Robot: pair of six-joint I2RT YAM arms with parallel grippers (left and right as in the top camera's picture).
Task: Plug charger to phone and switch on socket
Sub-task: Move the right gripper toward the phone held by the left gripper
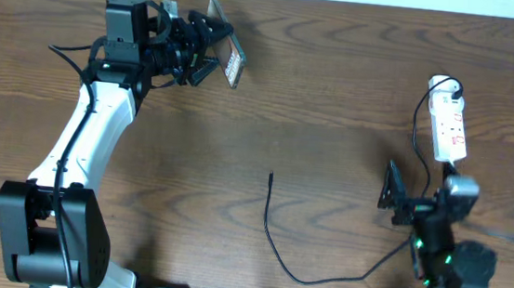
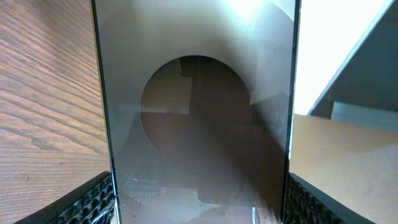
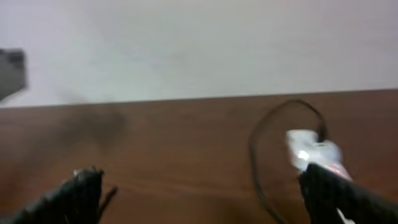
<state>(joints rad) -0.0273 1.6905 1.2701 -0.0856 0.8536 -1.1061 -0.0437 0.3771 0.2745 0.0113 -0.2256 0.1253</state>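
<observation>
The right wrist view is blurred: the socket [image 3: 311, 152] is only a white smear with a dark cord looping round it. From overhead it lies near the counter's [image 1: 336, 95] right edge, and its red marks are too small to read. The phone [image 2: 199, 124] fills the left wrist view, its pale lettering low on the glass unreadable. The left tool [image 1: 211, 54] pinches it on edge near the far left corner. The right tool [image 3: 211, 199] is spread wide. The charger [image 1: 267, 210] trails towards the near edge, its plug hidden.
</observation>
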